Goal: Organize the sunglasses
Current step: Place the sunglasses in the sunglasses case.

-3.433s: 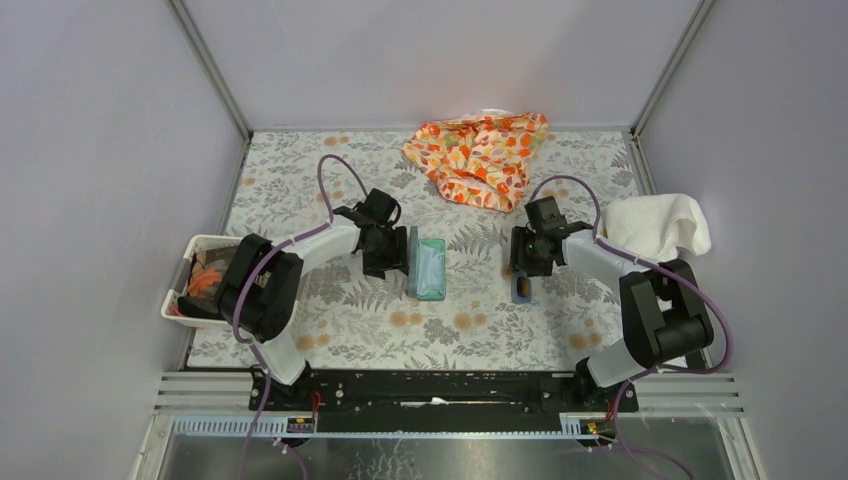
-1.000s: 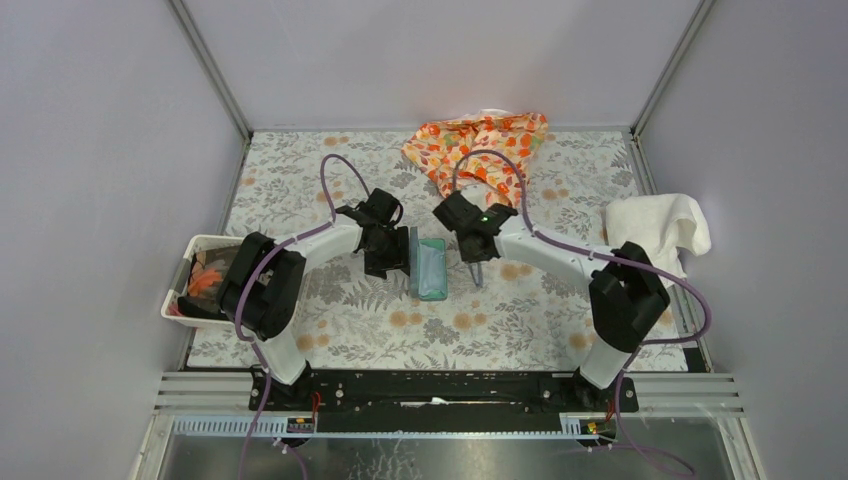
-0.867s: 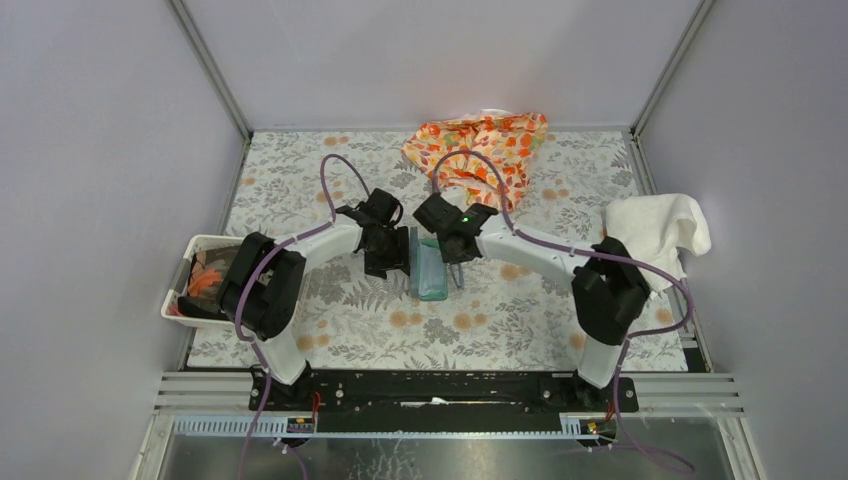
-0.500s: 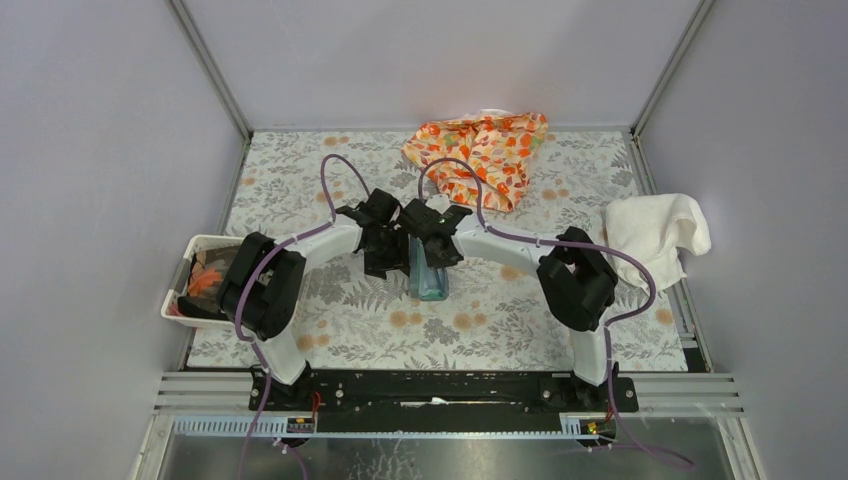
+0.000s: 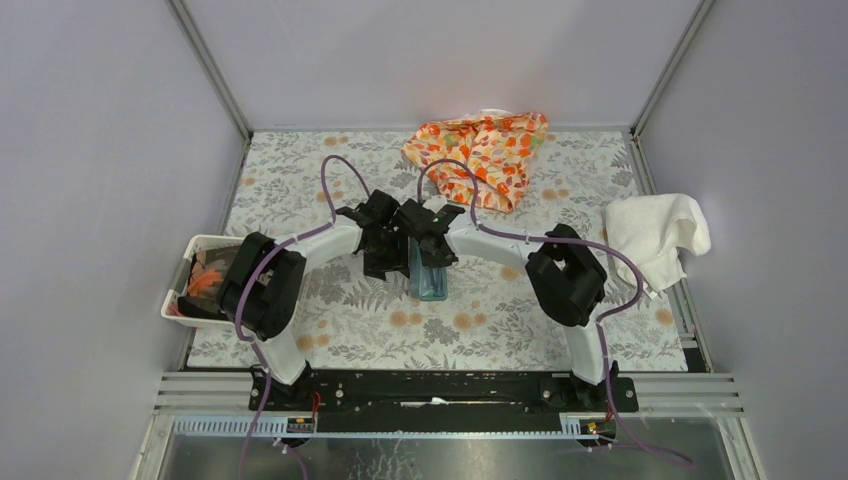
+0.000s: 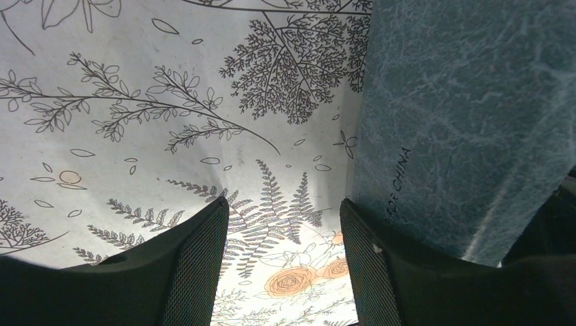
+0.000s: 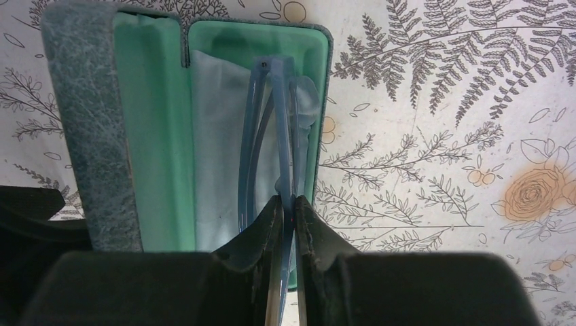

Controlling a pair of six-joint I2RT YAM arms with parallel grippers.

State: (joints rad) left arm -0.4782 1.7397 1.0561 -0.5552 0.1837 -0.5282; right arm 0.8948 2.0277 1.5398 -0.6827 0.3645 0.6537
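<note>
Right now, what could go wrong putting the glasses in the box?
The sunglasses hang on edge in the right gripper, so they might twist or slip. They sit close to one wall of the case and could catch its rim. The left gripper is open beside the lid, not gripping it, so the case might slide.

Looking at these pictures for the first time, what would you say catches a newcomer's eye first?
The eye goes first to the middle of the table, where the right gripper, shut on the blue sunglasses, holds them over the open case with its teal-green lining. The left gripper stands open right beside the case's grey outer side. After that, the orange patterned cloth at the far edge stands out.
</note>
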